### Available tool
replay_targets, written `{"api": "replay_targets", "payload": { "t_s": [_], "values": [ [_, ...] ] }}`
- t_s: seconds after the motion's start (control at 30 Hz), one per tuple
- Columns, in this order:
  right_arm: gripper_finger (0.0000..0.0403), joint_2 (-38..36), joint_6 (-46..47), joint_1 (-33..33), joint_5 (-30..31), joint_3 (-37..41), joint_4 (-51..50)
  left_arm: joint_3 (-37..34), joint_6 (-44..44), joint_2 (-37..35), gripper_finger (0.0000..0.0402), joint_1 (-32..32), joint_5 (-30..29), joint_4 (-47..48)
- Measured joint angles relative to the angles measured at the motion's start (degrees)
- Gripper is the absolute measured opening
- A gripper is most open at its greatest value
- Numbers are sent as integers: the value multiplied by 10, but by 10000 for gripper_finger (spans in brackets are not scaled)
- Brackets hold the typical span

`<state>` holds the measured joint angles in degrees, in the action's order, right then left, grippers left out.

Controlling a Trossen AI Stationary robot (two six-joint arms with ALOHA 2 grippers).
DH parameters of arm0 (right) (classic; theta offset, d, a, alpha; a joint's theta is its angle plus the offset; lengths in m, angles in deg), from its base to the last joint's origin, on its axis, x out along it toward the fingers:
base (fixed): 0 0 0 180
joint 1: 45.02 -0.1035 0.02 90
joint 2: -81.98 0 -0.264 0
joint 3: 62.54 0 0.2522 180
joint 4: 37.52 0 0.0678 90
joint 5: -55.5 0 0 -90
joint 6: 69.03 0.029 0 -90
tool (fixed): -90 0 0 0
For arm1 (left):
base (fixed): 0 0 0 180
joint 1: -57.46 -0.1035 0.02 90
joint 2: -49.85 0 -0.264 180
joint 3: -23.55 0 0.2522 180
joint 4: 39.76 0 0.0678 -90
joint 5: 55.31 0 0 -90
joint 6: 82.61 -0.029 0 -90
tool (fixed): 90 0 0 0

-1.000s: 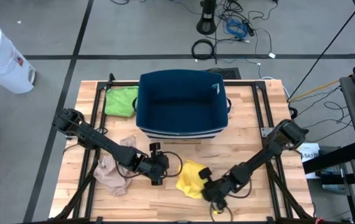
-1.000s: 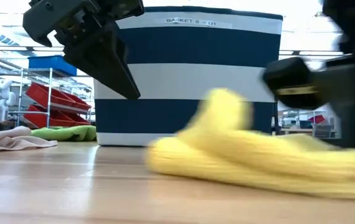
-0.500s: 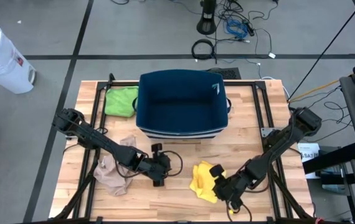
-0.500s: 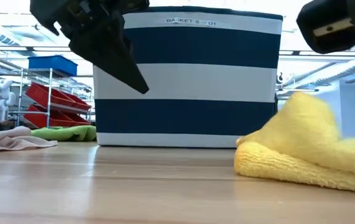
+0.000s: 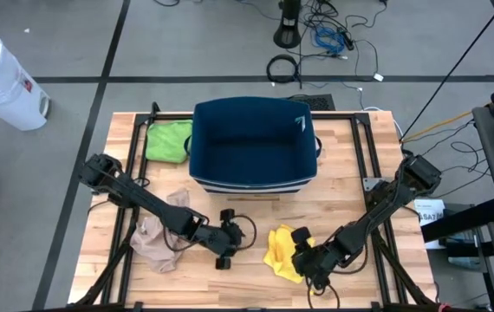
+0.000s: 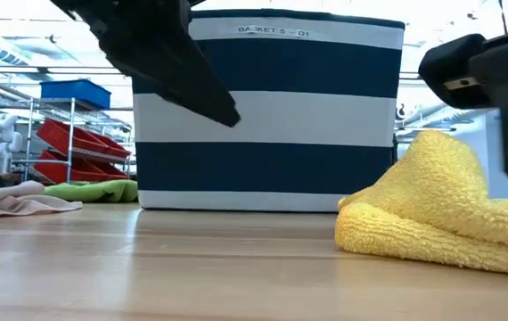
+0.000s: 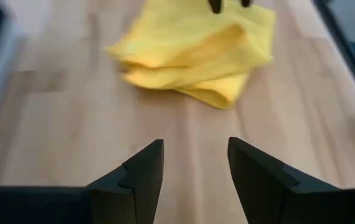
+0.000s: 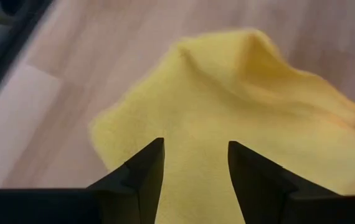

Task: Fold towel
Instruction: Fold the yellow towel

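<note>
Item: yellow towel (image 5: 283, 252). Bunched heap on wooden table (image 5: 351, 186), no flat layers, no aligned edges. Your reading: fold barely begun, nearly all left.

Right gripper (image 5: 310, 263): directly over towel's near edge, fingers (image 8: 141, 169) spread, nothing pinched.

Left gripper (image 5: 230, 251): short of towel, bare wood between; fingers (image 7: 141, 172) spread, empty.

Beyond both claws: striped blue basket (image 5: 253, 145). Behind left claw: beige cloth (image 5: 159, 232); farther, green cloth (image 5: 169, 139).

Left for you: spread, grip corners, fold over.
</note>
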<state>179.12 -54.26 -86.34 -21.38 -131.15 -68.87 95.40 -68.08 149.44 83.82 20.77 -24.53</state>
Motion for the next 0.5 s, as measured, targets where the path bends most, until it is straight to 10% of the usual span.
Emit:
{"api": "replay_targets", "payload": {
  "t_s": [0.5],
  "values": [
    [144, 15, -19, 15, 95, 0, 10, 0, -88, 134, 186, -10, 104, -250]
  ]
}}
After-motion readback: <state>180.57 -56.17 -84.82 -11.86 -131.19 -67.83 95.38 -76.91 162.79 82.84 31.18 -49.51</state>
